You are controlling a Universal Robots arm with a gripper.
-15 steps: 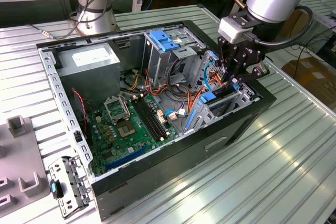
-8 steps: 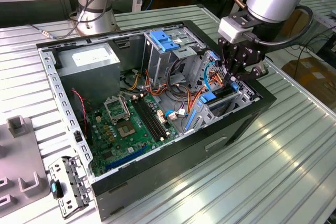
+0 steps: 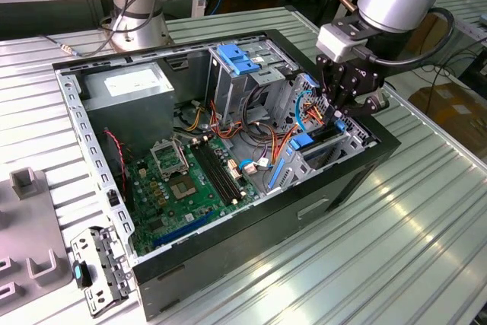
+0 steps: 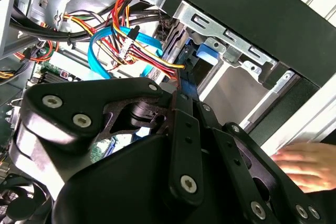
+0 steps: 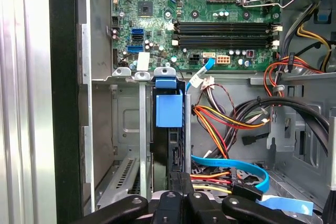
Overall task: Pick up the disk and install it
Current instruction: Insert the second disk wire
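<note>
Now, gripper (image 3: 351, 108): low over the drive bay at the case's front corner; its fingers are shut; whether they grip anything, I cannot tell.
Disk (image 5: 169, 145): one, standing on edge in the bay slot, blue carrier (image 5: 169, 108) at its end.
Handling: likely stiff, fairly heavy, shock-sensitive; best held by the carrier's edges.
Case (image 3: 358, 180): one, open, lying on the table (image 3: 426, 249).
Motherboard (image 3: 186, 184): one.
Hand (image 4: 310, 163): one, a person's, beside the case.

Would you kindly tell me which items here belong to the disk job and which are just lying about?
Job:
disk, standing on edge in its bay
claw, down at the disk
case

Lying about:
bracket on the table
power supply
motherboard
</note>
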